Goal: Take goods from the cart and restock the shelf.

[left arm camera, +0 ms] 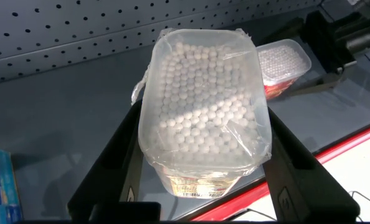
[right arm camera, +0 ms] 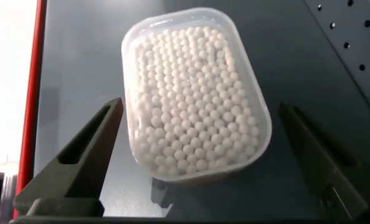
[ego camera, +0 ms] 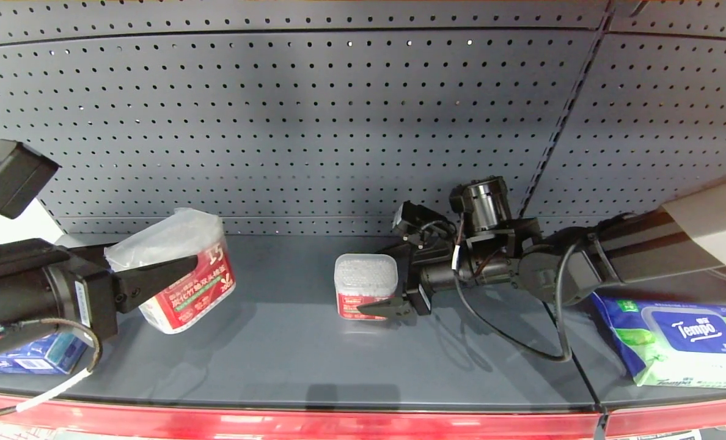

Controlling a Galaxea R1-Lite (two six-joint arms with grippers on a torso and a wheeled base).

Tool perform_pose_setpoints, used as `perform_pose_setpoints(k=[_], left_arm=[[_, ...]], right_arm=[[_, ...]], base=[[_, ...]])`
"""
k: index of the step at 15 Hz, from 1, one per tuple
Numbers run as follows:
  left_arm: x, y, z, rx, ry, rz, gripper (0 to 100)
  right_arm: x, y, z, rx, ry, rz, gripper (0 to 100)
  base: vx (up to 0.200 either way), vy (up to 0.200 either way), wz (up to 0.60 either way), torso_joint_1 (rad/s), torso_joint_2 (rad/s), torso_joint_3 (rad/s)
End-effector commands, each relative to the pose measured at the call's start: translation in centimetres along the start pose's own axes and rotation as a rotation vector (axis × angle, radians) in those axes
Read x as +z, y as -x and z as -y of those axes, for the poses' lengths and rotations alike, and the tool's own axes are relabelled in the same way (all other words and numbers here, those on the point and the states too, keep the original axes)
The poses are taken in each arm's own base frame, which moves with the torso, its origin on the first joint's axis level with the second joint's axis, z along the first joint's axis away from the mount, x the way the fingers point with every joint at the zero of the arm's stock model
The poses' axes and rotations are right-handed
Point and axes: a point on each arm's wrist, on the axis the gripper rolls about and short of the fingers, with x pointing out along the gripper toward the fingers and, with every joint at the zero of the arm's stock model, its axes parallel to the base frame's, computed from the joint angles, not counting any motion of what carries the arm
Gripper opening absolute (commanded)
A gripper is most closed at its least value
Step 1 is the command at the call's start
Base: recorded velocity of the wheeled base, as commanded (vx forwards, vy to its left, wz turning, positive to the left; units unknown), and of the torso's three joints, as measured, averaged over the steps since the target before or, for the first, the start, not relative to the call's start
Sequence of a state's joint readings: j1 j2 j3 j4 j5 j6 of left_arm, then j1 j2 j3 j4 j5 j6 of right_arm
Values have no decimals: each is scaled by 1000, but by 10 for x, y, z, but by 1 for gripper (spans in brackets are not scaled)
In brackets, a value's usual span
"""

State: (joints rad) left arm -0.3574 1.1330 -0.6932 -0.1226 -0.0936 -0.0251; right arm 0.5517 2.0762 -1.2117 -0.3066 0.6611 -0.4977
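Even light from above leaves soft shadows on the grey shelf [ego camera: 289, 342], glare streaks its red front edge [ego camera: 277, 423], and the head view bows the pegboard [ego camera: 338, 122] near the corners.

The shelf [ego camera: 289, 342] is dark grey, its front edge [ego camera: 277, 421] red, its back panel [ego camera: 314, 122] grey and dotted with holes. The left tub [ego camera: 195, 287] and right tub [ego camera: 366, 278] are clear, white-beaded, red-labelled; the wipes pack [ego camera: 681, 345] is blue and green.

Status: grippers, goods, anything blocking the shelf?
Left gripper shut on bead tub, tilted over the shelf. Right gripper open, fingers straddling second tub standing on shelf, not touching. Wipes pack and blue box off to the sides, not blocking.
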Motion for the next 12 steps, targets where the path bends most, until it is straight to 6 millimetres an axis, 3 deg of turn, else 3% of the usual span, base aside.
perform_pose_setpoints(k=[1,9,10,12], left_arm=[[0,0,0,0,1,-2,0],[0,0,0,-1,-2,1,0],[0,0,0,-1,-2,1,0],[-1,0,0,0,0,-3,0]], right_arm=[[0,-3,0,5,0,-1,100],[-3,-14,1,15,1,-5,100],[-4,-14,1,17,3,-6,0],[-3,-14,1,16,4,-4,0]], base=[[0,0,0,0,0,0],[0,0,0,0,0,0],[0,0,0,0,0,0],[0,0,0,0,0,0]])
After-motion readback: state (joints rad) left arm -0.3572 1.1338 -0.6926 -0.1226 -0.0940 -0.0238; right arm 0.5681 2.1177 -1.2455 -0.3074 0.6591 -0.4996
